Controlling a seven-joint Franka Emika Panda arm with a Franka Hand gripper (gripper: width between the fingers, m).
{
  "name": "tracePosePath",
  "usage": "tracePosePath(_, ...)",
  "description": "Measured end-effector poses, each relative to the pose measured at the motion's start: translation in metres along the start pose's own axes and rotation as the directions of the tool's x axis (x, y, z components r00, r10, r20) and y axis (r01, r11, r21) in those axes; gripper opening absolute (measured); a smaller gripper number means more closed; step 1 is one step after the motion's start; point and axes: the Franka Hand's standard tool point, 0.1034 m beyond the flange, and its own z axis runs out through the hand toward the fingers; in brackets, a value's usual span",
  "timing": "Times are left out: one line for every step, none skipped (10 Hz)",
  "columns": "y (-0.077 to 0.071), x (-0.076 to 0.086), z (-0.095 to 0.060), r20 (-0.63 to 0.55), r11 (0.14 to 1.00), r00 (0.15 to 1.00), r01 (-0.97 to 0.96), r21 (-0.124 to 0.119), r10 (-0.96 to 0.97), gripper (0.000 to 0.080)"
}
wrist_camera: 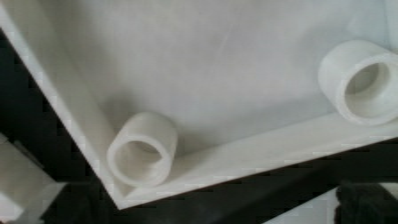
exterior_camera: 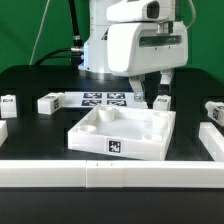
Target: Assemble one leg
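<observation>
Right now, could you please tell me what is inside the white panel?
Two empty round sockets show inside the white panel; the gripper hangs beyond its far rim.

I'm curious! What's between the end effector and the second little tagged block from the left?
In the exterior view, the flat marker board lies between that leg and the end effector.

I note panel point(exterior_camera: 90, 143) mid-table point(exterior_camera: 40, 125), tag on front wall; corner sockets point(wrist_camera: 143, 150) inside; marker board point(exterior_camera: 103, 99) flat behind.
</observation>
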Motion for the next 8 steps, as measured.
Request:
tracePosePath(-0.0001, -0.0001, 0.0000, 0.000, 1.000, 1.000, 0.000, 0.000, 0.000, 0.0650)
tracePosePath(-0.0001, -0.0001, 0.0000, 0.000, 1.000, 1.000, 0.000, 0.000, 0.000, 0.0650)
tracePosePath(-0.0001, -0.0001, 0.0001, 0.000, 1.000, 1.000, 0.000, 0.000, 0.000, 0.0650)
tracePosePath(-0.0003, -0.0003, 0.0005, 0.001, 1.000, 1.000, 0.000, 0.001, 0.000, 0.0650)
tracePosePath(-0.0004, -0.0004, 0.0006, 0.001, 1.000, 1.000, 0.000, 0.001, 0.000, 0.0650)
tracePosePath(-0.0005, -0.0004, 0.0008, 0.001, 1.000, 1.000, 0.000, 0.001, 0.000, 0.0650)
tracePosePath(-0.0018, -0.0015, 0.0018, 0.004, 1.000, 1.000, 0.023, 0.003, -0.023, 0.0650)
tracePosePath(-0.0096, -0.0082, 0.0067, 0.021, 0.995, 0.995, 0.099, 0.024, -0.099, 0.0650)
